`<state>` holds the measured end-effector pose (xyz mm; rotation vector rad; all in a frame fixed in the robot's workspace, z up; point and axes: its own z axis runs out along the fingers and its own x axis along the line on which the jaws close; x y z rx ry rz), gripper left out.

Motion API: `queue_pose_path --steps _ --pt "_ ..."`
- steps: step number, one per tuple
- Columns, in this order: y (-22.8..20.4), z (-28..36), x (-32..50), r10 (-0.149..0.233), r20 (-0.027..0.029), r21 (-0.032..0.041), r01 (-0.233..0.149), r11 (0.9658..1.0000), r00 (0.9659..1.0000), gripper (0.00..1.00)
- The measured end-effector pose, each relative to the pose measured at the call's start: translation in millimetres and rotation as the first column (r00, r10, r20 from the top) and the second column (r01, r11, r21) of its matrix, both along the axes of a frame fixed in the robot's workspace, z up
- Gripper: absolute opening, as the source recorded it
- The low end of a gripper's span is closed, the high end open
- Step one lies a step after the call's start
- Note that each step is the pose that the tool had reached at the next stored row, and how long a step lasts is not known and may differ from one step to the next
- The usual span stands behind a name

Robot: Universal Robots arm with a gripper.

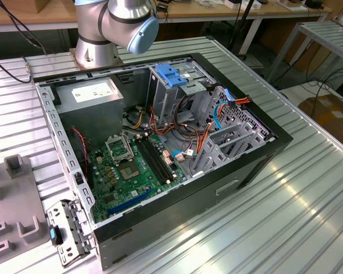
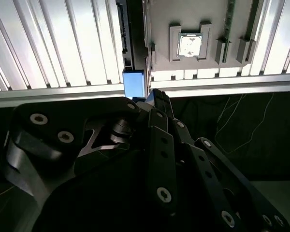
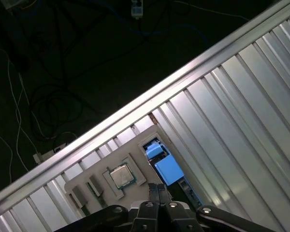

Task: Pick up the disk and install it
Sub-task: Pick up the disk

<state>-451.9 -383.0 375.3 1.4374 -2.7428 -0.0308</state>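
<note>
**Claw state.** In both wrist views the claw (image 3: 157, 189) has its fingers pressed together and pinches nothing. It hangs above the counter (image 1: 286, 217), clear of all parts.

**Disk location.** The disk (image 3: 167, 169) rests in a slot at the edge of a grey tray (image 2: 159, 19), outside the case (image 1: 246, 165). In the exterior view the disk (image 1: 68, 229) is out of sight.

**Governing relation.** The disk lies straight ahead of the claw tips and below them, with its blue end nearest the claw. Its long axis runs away from the claw, parallel to the counter ribs and along the tray's side. The claw is not touching it. There is one arm, so no choice of arm applies.

**Materials and shapes.**
- Disk: from the wrist it appears as a narrow, dark, rigid strip with smooth blue plastic at one end.
- Counter: ribbed bright aluminium, reflective.
- Tray: matte grey with moulded pockets, one holding a square metal-capped chip (image 2: 188, 44).
- Case: open, black-walled sheet metal holding a green board and loose cables.
</note>
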Motion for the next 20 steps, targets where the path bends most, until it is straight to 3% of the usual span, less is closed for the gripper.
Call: queue_pose_path --steps 6,9,12,14,20 --pt "0.0 0.0 0.0 0.007 0.0 0.0 -0.007 1.0 1.0 0.11" --pt "0.0 -0.1 0.0 0.041 0.0001 0.0001 -0.041 0.9992 0.9992 0.11" --pt "0.0 -0.1 0.0 0.108 0.0001 0.0 -0.108 0.9942 0.9942 0.11" --pt "0.0 -0.2 0.0 0.151 0.0003 0.0 -0.151 0.9885 0.9885 0.11" --pt "0.1 -1.0 0.7 0.192 0.0027 -0.0004 -0.192 0.9813 0.9813 0.11"
